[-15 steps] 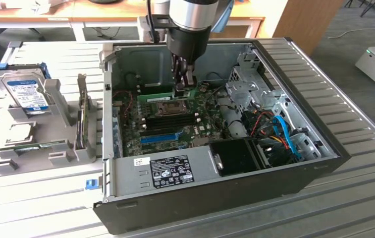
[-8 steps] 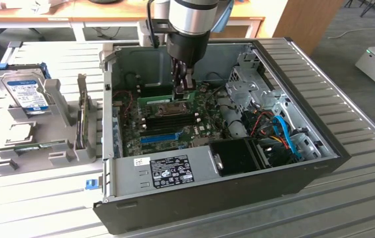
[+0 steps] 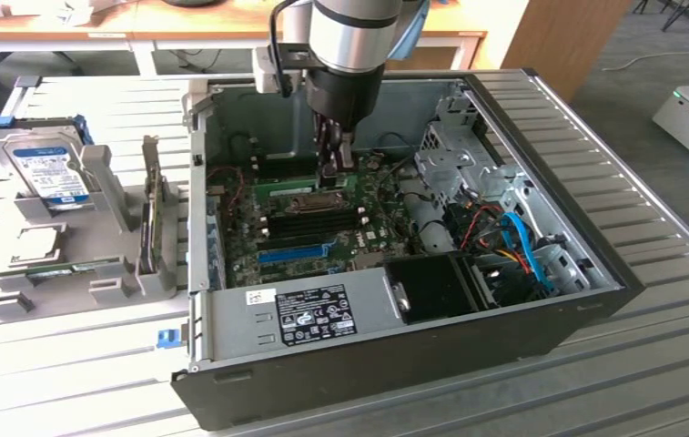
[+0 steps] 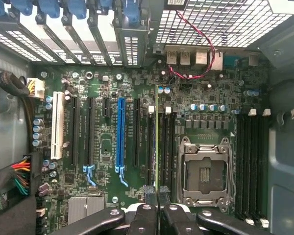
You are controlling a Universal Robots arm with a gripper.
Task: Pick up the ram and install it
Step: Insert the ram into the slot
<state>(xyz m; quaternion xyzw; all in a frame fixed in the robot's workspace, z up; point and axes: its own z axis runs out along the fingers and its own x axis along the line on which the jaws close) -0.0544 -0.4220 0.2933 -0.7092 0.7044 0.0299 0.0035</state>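
Note:
My gripper reaches down inside the open computer case, just above the motherboard. In the wrist view the gripper is shut on the ram, which shows edge-on as a thin green line running away from the fingertips. The ram hangs upright over the dark memory slots, between the CPU socket and the blue expansion slot. I cannot tell whether its lower edge touches a slot.
More dark slots lie on the socket's other side. A black fan shroud and red and blue cables crowd the case at the exterior view's right. Outside it, a grey holder carries a hard drive and a green board.

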